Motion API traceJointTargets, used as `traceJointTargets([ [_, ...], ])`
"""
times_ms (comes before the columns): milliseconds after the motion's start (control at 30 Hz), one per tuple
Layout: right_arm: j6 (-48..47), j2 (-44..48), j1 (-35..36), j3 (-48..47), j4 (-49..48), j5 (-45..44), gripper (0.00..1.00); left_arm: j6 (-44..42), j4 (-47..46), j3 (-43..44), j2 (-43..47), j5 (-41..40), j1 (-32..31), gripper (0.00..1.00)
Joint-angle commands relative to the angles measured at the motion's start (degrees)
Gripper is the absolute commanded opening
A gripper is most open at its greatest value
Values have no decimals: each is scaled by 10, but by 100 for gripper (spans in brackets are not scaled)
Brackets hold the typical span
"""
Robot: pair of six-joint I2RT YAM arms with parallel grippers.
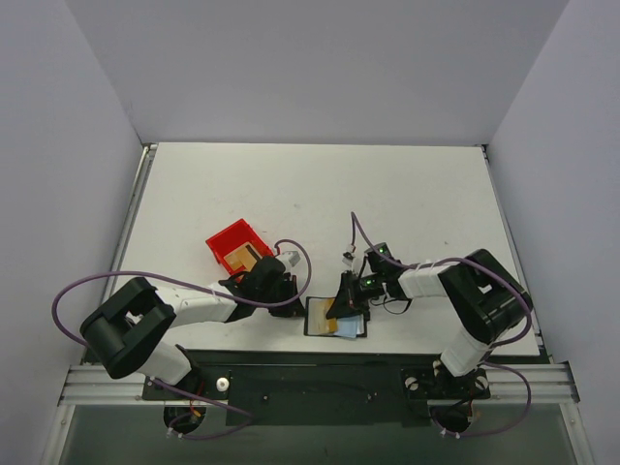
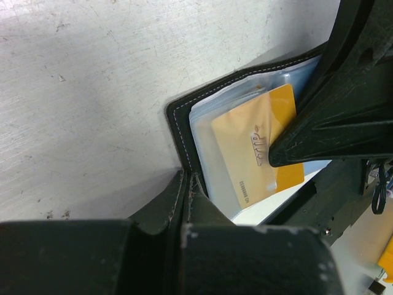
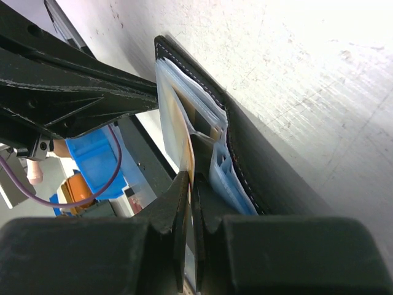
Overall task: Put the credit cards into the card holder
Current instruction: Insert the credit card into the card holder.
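Bin w/ cards near left fingers.

Item one: white table, scuffed and speckled, spread out before me. Item two: red bin, open-topped, standing on the table to my left, set askew. Item three: grey walls on three sides. Item four: metal rail along the near edge, a black plate against it. Item five: something blue and something orange past the table edge, too blurred for me to name
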State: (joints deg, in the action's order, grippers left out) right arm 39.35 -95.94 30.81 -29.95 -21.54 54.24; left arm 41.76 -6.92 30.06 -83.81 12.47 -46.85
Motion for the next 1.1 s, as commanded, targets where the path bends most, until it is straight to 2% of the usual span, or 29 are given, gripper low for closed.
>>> traceJointTargets([
  [0, 21, 28, 21, 10, -13, -68, 0, -4, -4, 11, -6, 0, 1, 0],
  [100, 15, 60, 25, 10, 13, -116, 0, -4, -6, 10, -4, 1, 0, 0],
  [200, 20, 72, 29, 10, 19, -128, 0, -4, -7, 7, -3, 0, 1, 0],
  [533, 59, 35, 58, 4, -20, -129, 0, -3, -13, 2, 4, 0, 1, 0],
  [667, 23, 52, 59, -22, 51, -132, 12, -3, -13, 0, 4, -1, 0, 0],
  [833, -41, 88, 58, -73, 185, -162, 39, -2, -14, 1, 4, -1, 1, 0],
  [1067, -87, 98, 62, -136, 318, -232, 47, 0, -15, 3, 6, -3, 1, 0],
])
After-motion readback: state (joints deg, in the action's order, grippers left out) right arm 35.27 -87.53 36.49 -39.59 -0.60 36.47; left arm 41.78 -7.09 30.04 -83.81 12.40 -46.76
